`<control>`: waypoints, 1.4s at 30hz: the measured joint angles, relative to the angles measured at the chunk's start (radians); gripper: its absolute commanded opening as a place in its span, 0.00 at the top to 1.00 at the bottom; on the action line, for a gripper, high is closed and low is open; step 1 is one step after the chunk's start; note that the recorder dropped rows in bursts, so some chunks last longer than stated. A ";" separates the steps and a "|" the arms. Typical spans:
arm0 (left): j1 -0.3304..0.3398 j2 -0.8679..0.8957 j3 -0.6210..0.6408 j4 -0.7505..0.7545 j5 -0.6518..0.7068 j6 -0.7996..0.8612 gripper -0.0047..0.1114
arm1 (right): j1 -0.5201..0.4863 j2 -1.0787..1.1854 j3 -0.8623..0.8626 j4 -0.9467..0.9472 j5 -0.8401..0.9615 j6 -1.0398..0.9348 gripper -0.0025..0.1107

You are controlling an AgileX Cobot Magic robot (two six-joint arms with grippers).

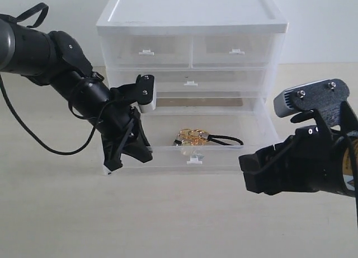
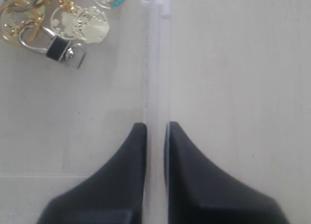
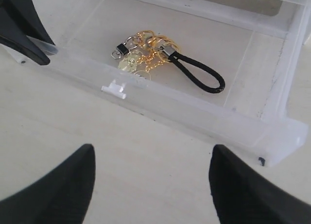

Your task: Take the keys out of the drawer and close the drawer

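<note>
Nearest, right claw (image 3: 153, 158) is held wide apart over counter (image 1: 168, 224), prob. readied for keys (image 1: 193, 137). Left claw (image 2: 155, 131) is clamped on front wall of drawer (image 1: 168, 155), apparently steadying it. Keys are seen inside, approx. mid-drawer, below cabinet (image 1: 190, 23).

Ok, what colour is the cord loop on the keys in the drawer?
Black; the cord loop shows best in the right wrist view.
</note>
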 measured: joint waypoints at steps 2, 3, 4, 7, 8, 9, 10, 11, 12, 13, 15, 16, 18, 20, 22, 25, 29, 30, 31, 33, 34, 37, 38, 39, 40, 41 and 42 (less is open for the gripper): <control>0.000 -0.007 0.002 0.012 0.003 -0.011 0.91 | 0.000 0.000 0.000 0.000 -0.007 -0.006 0.45; 0.000 -0.009 0.003 0.015 0.004 -0.018 0.88 | 0.000 0.000 0.000 0.000 -0.010 -0.008 0.45; 0.000 -0.015 0.003 0.017 0.004 -0.020 0.83 | 0.000 0.000 0.000 0.000 -0.012 -0.008 0.45; 0.000 -0.019 0.003 0.008 0.015 -0.034 0.65 | 0.000 0.000 0.000 0.000 -0.018 -0.014 0.45; 0.000 -0.019 0.006 0.004 0.017 -0.036 0.58 | 0.000 0.000 0.000 0.000 -0.018 -0.016 0.45; 0.000 -0.019 0.006 -0.005 0.017 -0.038 0.52 | 0.000 0.000 0.000 0.000 -0.018 -0.016 0.45; 0.000 -0.019 0.006 -0.016 0.015 -0.038 0.48 | 0.000 0.000 0.000 0.000 -0.018 -0.016 0.45; 0.000 -0.019 0.006 -0.024 0.014 -0.040 0.44 | 0.000 0.000 0.000 0.000 -0.018 -0.019 0.45; 0.000 -0.019 0.006 -0.033 0.013 -0.042 0.42 | 0.000 0.000 0.000 0.000 -0.018 -0.021 0.45; 0.000 -0.019 0.006 -0.040 0.012 -0.042 0.41 | 0.000 0.000 0.000 0.000 -0.018 -0.021 0.45; 0.000 -0.019 0.006 -0.046 0.009 -0.053 0.41 | 0.000 0.000 0.000 0.000 -0.018 -0.021 0.45; 0.000 -0.019 0.006 -0.049 0.009 -0.060 0.41 | 0.000 0.000 0.000 0.000 -0.018 -0.021 0.45; 0.000 -0.026 0.006 -0.049 0.004 -0.069 0.42 | 0.000 0.000 0.000 0.000 -0.018 -0.021 0.45; 0.000 -0.063 0.006 -0.049 -0.010 -0.073 0.42 | 0.000 0.000 -0.037 0.000 0.044 -0.017 0.45; 0.003 -0.112 0.006 -0.065 -0.023 -0.081 0.42 | 0.000 0.010 -0.122 0.000 0.176 -0.017 0.45; 0.023 -0.203 0.006 -0.109 -0.030 -0.085 0.42 | 0.000 0.064 -0.230 0.035 0.245 -0.061 0.50; 0.087 -0.360 0.006 -0.157 -0.041 -0.209 0.48 | 0.000 0.231 -0.431 0.259 0.367 -0.347 0.53; 0.094 -0.377 0.006 -0.164 -0.040 -0.242 0.49 | 0.000 0.255 -0.462 0.282 0.381 -0.382 0.53; 0.101 -0.395 0.006 -0.172 -0.040 -0.278 0.49 | 0.000 0.285 -0.492 0.302 0.398 -0.419 0.53; 0.115 -0.423 0.006 -0.179 -0.041 -0.346 0.49 | 0.000 0.344 -0.552 0.320 0.439 -0.461 0.53; 0.120 -0.433 0.007 -0.183 -0.038 -0.379 0.49 | 0.000 0.373 -0.586 0.327 0.469 -0.478 0.53; 0.128 -0.452 0.023 -0.201 -0.018 -0.426 0.49 | 0.000 0.451 -0.687 0.385 0.569 -0.557 0.53; 0.131 -0.452 0.032 -0.218 -0.001 -0.430 0.49 | 0.000 0.477 -0.723 0.418 0.606 -0.601 0.53; 0.132 -0.454 0.038 -0.239 0.011 -0.434 0.49 | 0.000 0.497 -0.757 0.446 0.639 -0.638 0.53; 0.133 -0.454 0.043 -0.261 0.029 -0.437 0.49 | 0.000 0.520 -0.788 0.479 0.667 -0.680 0.53; 0.133 -0.454 0.050 -0.283 0.045 -0.439 0.49 | 0.000 0.541 -0.816 0.502 0.688 -0.714 0.53; 0.133 -0.456 0.056 -0.302 0.062 -0.439 0.49 | 0.000 0.556 -0.837 0.515 0.703 -0.742 0.53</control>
